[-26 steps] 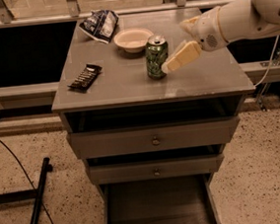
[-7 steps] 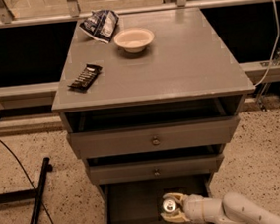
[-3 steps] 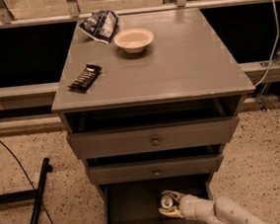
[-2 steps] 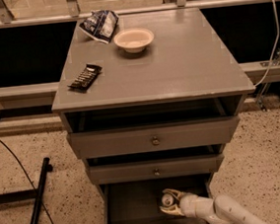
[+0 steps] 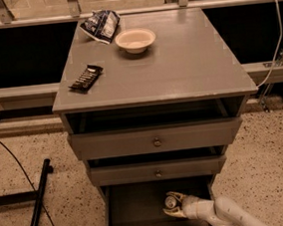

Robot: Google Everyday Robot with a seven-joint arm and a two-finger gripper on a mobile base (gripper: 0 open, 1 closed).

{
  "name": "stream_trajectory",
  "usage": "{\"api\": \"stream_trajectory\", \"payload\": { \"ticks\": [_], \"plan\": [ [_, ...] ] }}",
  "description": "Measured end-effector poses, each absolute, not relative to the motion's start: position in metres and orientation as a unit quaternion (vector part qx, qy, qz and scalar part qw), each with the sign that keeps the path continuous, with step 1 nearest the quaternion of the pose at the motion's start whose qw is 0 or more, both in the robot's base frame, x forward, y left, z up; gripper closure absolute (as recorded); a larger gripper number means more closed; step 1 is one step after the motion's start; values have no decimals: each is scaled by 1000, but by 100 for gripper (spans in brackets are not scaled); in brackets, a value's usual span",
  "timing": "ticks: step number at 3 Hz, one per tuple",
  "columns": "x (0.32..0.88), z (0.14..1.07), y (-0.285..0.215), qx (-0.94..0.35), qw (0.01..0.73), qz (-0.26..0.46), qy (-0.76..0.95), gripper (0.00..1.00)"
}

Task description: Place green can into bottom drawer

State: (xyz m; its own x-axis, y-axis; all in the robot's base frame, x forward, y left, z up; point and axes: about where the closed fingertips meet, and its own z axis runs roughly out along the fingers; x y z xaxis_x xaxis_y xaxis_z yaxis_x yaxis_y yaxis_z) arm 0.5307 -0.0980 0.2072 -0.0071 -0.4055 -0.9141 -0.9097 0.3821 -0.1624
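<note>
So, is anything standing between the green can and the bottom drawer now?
Nothing visible does. The end effector is releasing the green can inside the open bottom drawer, toward its right side, and no other object shows on the drawer floor around it.

This is looking like a robot test lab. A speckled floor (image 5: 24, 146) is spreading beneath a grey cabinet (image 5: 177, 71), a white cable (image 5: 274, 32) is hanging beyond its right edge, and the robot's gripper (image 5: 173, 205) is sitting inside the bottom drawer (image 5: 131, 211), releasing the green can (image 5: 170, 201).
</note>
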Motion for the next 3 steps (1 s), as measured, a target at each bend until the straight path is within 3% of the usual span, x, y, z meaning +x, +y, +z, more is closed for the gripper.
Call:
{"api": "stream_trajectory", "payload": {
  "ticks": [1,3],
  "plan": [
    [531,207,-96,-496,501,252,663,5],
    [521,219,-120,-478,500,255,676,0]
  ]
}}
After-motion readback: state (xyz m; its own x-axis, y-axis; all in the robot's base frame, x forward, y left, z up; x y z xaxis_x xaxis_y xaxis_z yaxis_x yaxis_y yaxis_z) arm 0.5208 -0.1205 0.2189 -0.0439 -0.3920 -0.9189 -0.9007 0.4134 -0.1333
